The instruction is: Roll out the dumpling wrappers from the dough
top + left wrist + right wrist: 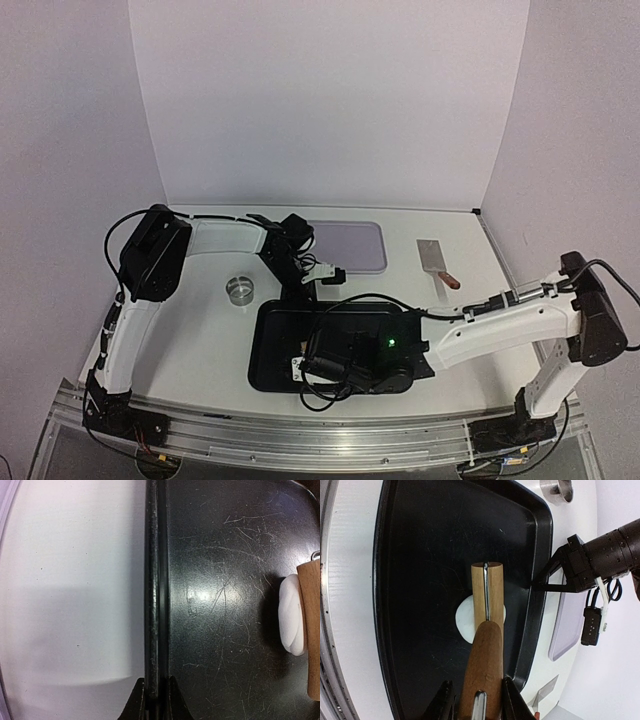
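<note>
A black tray (272, 350) lies at the table's middle. My left gripper (156, 694) is shut on the tray's far rim (156, 580); it also shows in the top view (305, 290). My right gripper (477, 692) is shut on the brown handle of a wooden roller (484, 665). The roller's pale head (479, 592) rests on a small white dough piece (465, 621), which is roundish and partly flattened. The dough also shows in the left wrist view (291, 615), partly under the roller (311, 630). No thin, clean-edged wrapper discs are in view.
A small metal ring cutter (240, 289) stands left of the tray. A lavender tray (350, 245) lies at the back. A metal scraper with a red handle (437, 263) lies at the back right. The right arm (480, 335) reaches over the tray's right side.
</note>
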Tool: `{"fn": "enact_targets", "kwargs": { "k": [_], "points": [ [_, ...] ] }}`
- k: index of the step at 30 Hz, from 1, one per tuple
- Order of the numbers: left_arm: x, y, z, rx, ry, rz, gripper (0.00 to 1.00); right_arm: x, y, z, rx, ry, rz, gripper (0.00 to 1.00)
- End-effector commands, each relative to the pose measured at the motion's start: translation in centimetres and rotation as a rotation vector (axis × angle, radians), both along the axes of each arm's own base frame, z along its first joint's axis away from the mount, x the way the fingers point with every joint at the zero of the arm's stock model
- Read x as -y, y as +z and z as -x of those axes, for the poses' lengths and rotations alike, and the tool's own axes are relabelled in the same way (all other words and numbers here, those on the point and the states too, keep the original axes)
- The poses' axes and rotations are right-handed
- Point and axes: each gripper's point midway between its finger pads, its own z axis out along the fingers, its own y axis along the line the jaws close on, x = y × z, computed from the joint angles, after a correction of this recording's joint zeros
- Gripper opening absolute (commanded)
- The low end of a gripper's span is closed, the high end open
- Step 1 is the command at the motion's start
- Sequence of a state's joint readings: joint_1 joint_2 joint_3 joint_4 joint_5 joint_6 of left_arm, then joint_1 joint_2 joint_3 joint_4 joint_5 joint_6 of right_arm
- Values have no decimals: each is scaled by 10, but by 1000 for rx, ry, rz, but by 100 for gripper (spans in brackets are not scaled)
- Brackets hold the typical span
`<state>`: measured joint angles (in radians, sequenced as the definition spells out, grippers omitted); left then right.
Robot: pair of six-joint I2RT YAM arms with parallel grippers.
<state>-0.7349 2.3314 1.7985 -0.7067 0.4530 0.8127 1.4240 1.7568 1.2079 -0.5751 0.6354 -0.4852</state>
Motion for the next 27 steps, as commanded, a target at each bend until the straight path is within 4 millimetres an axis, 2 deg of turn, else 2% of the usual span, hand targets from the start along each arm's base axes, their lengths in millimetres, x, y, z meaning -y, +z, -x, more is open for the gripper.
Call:
{"fn": "enact_targets", "kwargs": {
  "k": [1, 9, 14, 23, 27],
  "points": [
    [-10, -26, -26, 152, 3, -97, 0, 66, -74, 62, -352, -51, 244, 0],
    [-13, -26, -30, 158, 10, -101, 0, 87, -84, 86, -389, -78, 319, 0],
    [-14, -26, -31, 156, 15, -100, 0, 96, -88, 93, -393, -91, 363, 0],
    [-14, -26, -31, 156, 13, -100, 0, 96, -87, 99, -381, -106, 400, 0],
    [-14, -26, -30, 153, 12, -98, 0, 90, -78, 94, -340, -135, 364, 0]
  ]
}}
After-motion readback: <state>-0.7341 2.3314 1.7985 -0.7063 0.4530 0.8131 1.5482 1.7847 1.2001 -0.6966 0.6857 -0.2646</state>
